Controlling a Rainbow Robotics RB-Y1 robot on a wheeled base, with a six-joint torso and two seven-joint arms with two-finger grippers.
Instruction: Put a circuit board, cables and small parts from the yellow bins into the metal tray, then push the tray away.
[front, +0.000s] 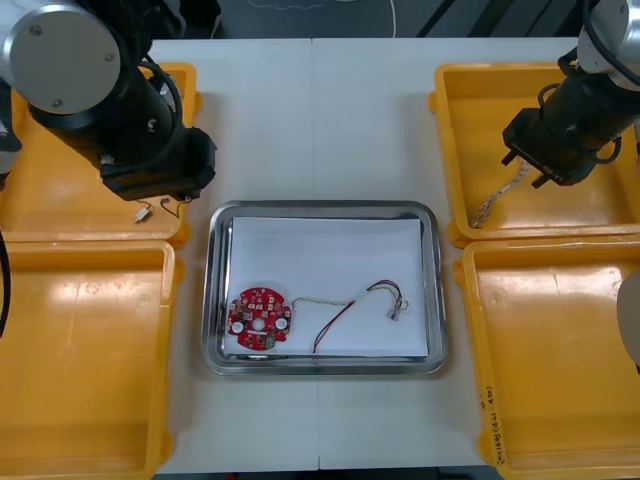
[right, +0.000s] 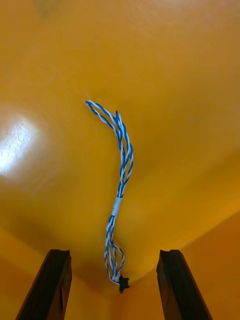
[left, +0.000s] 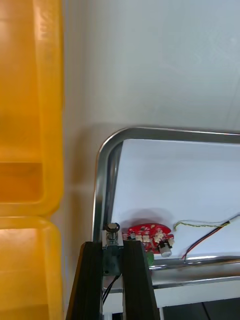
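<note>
My left gripper (left: 113, 245) is shut on a small metal part (left: 112, 233) and hangs just outside the far-left corner of the metal tray (left: 102, 165). On the tray's (front: 222, 362) white inside lie a round red circuit board (front: 259, 320), a red and yellow cable (front: 350, 305) and a small metal part (front: 397, 311). My right gripper (front: 527, 170) is open over the far right yellow bin (front: 480, 110). A twisted blue and white cable (right: 121, 170) lies on the bin floor below it, its black plug end between the fingers (right: 55, 280); they are apart from it.
A short thin cable lies at the front of the far left yellow bin (front: 60, 200), by the left arm (front: 150, 160). The near left bin (front: 80, 350) and near right bin (front: 560, 350) flank the tray. Bare table lies beyond the tray.
</note>
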